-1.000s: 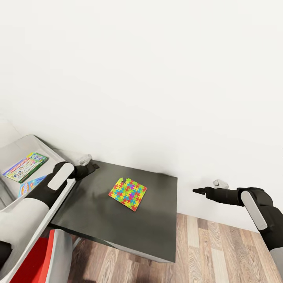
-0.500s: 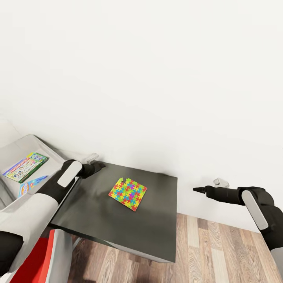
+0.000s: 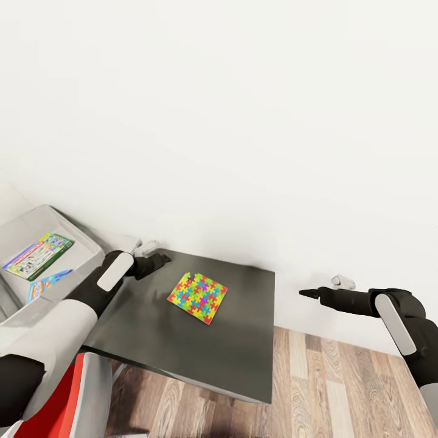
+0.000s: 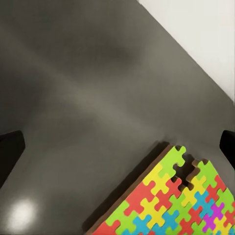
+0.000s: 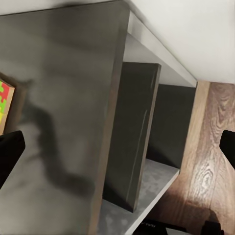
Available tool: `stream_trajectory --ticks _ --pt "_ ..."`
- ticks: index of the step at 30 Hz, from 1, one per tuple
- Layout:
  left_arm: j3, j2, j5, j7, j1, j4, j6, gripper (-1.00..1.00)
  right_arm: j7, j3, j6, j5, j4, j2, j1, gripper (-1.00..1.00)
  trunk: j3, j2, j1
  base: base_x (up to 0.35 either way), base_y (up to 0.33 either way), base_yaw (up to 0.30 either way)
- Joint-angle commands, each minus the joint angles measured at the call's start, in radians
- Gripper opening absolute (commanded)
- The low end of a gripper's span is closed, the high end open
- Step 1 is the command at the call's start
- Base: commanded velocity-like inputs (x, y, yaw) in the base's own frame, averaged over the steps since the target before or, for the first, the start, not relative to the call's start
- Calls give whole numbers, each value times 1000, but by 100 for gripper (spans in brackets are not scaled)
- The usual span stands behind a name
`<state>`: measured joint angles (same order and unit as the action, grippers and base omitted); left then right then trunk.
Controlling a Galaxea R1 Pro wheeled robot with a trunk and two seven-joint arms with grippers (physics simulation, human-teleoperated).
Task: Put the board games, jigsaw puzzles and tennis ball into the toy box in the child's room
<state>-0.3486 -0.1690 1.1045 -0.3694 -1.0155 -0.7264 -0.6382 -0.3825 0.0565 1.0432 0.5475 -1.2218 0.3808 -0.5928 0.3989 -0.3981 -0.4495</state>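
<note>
At centre frame of the head view the jigsaw puzzle (image 3: 198, 298) lies flat on the dark table (image 3: 243, 353); bring your left gripper (image 3: 159, 260), fingers spread, low over its near edge before pinching, right gripper (image 3: 307, 294) spread aside.

Our left claw (image 3: 163, 258) moves toward three o'clock, further in over the far left corner of the desk (image 3: 243, 340) and nearer the jigsaw puzzle (image 3: 198, 298). Our left forearm now reaches further across the gap between bed (image 3: 36, 228) and desk.
</note>
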Motion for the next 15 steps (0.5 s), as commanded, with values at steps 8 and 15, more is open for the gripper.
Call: stream_trajectory --ticks 8,15 --pt "-3 -1 11 12 16 11 2 100 -10 2 4 -9 -1 1 -1 100 14 -2 -1 0 0 0" --pt "3 0 16 15 39 16 1 100 -10 2 4 -9 -1 0 -1 100 25 -2 -1 0 0 0"
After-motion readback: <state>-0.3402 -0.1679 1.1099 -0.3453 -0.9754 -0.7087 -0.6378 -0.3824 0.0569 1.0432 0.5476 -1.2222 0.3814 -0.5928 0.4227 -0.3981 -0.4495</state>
